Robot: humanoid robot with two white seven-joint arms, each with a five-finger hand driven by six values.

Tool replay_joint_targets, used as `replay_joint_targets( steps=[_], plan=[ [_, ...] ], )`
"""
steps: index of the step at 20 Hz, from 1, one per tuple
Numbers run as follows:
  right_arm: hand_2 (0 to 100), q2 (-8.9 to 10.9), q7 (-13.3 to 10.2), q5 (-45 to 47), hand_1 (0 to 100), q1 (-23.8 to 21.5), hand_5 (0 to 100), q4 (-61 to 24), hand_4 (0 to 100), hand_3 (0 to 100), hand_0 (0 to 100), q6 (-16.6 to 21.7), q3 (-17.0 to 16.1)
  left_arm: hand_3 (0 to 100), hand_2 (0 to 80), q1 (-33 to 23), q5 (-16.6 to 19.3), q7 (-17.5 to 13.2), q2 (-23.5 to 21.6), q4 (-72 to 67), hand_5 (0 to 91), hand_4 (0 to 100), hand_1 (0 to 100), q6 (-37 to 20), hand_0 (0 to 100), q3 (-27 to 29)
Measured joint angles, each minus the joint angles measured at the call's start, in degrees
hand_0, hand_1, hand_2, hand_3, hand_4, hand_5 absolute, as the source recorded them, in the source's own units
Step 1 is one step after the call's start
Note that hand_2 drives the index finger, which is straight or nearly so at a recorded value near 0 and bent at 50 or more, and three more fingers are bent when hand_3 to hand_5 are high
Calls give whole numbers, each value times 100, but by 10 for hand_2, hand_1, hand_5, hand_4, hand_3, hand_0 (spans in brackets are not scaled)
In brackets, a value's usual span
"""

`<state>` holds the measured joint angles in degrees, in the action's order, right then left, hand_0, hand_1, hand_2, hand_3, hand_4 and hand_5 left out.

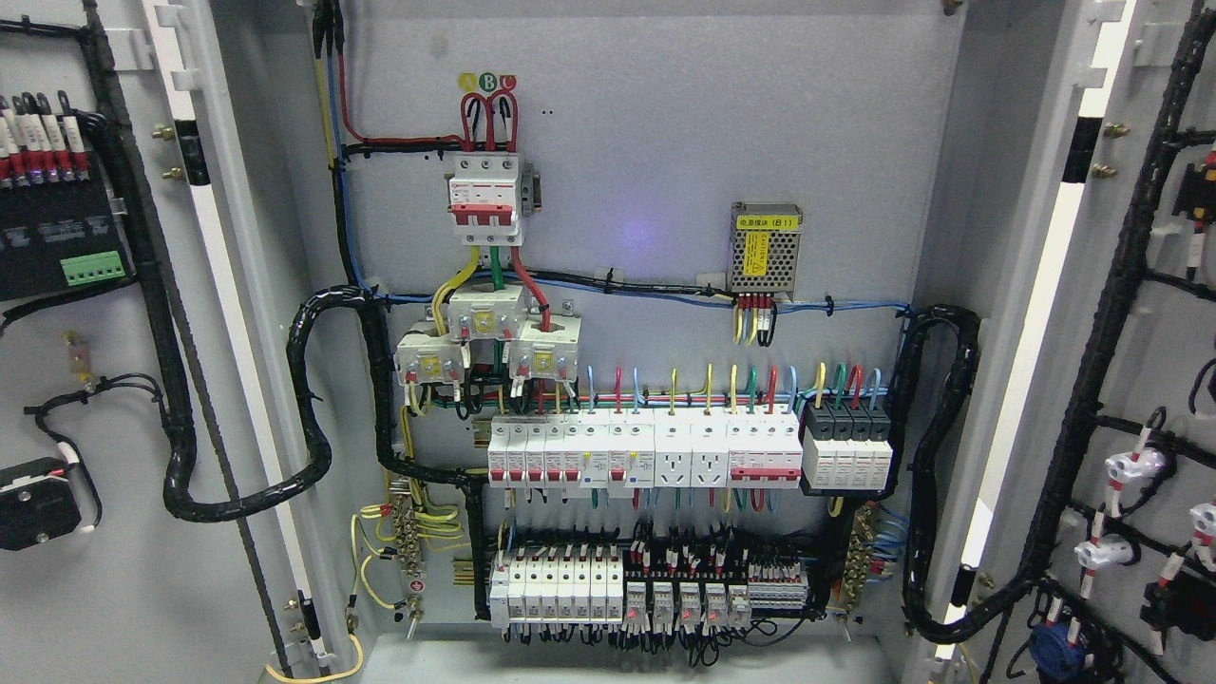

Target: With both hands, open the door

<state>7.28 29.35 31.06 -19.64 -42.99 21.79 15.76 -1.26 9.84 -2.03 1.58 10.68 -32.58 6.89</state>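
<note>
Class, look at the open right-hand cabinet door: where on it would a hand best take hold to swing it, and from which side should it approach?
Grip the right door by its free vertical edge, which seems to lie past the picture's right border, approaching from the right. The inner face carries black cable bundles and small white fittings, so it offers no clean hold, and the hinge side gives little leverage. No hand is in view.

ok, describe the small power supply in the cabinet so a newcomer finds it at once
Look at the grey back panel of the open cabinet, upper right of centre. There sits the power supply, a perforated metal box with a yellow label, wires leaving its underside. Unlike the white breakers nearby, it is bare metal mesh and stands alone.
</note>
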Motion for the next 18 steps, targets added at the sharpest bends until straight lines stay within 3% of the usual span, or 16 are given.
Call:
replay_joint_targets(
  steps=[4,10,13,18],
  plan=[
    [0,-292,-403,-187,0,298,0,1187,0,0,0,-1128,152,0,0,66,-11,-9,49,-615,0,0,0,1332,0,196],
    [0,-639,-1073,-308,0,660,0,2334,0,0,0,-2371,283,0,0,106,-35,-153,99,-1212,0,0,0,2210,0,424],
    [0,-776,-1377,-332,0,840,0,2693,0,0,0,-2574,251,0,0,115,-139,-189,120,-1344,0,0,0,2738,0,498],
    [0,-942,-1612,-351,0,1057,0,3071,0,0,0,-2673,149,0,0,123,-435,-199,144,-1444,0,0,0,3029,0,587]
  ],
)
